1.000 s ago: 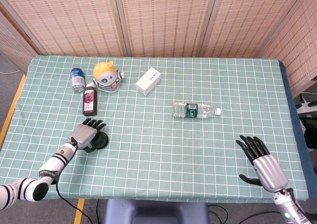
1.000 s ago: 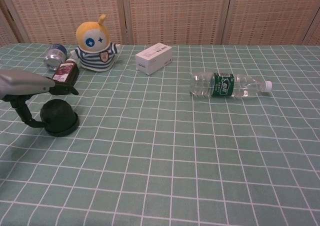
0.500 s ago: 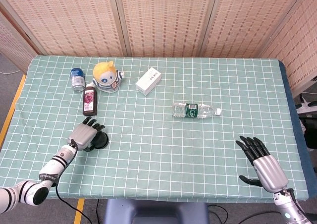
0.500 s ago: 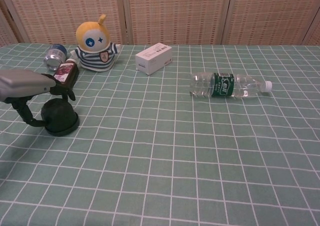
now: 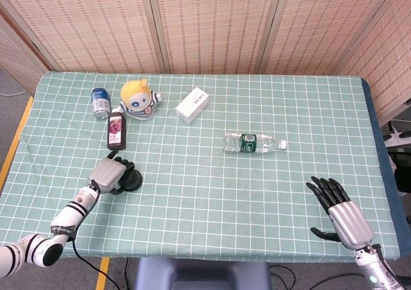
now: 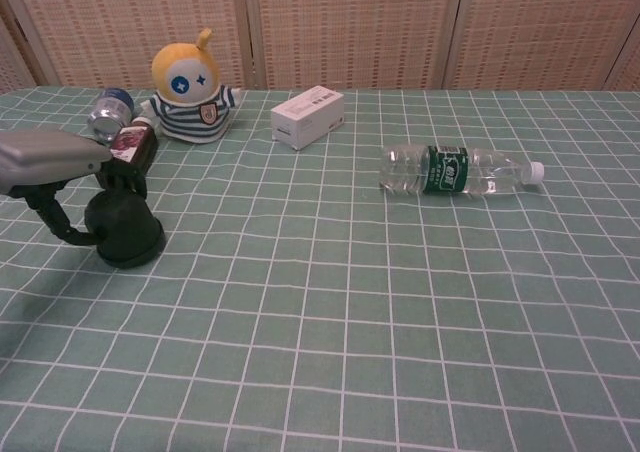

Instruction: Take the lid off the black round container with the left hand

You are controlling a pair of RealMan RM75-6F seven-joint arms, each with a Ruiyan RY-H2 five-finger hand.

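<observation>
Presently — notes by item.

Table: green checked cloth point(image 5: 212, 200) covers the table; woven screens stand behind it.

Black round container: sits on the cloth near the table's left front point(image 5: 130, 182) — domed lid on top, seen dark and squat in the chest view point(image 6: 128, 234).

Left hand: laid over the container from the left point(image 5: 108, 174), its dark fingers point(image 6: 122, 175) curled down onto the lid top, thumb hooked round the near-left side. It grips the lid; whether the lid has parted from the base cannot be told.

Right hand: raised above the right front edge of the table point(image 5: 340, 214), palm down, fingers spread apart, holding nothing. Only the head view shows it.

Dark red bottle: lying flat just behind the container point(image 5: 116, 129), cap end toward the back; in the chest view it shows right behind the left hand's fingers point(image 6: 131, 143).

Blue can: lying on its side at the back left point(image 5: 100, 102).

Plush toy: yellow-headed doll in a striped top point(image 6: 188, 87), just beside the can.

White box: back centre point(image 6: 308, 116), well apart from the toy.

Water bottle: clear, green label, lying on its side mid-table point(image 6: 455, 170), cap pointing right.
</observation>
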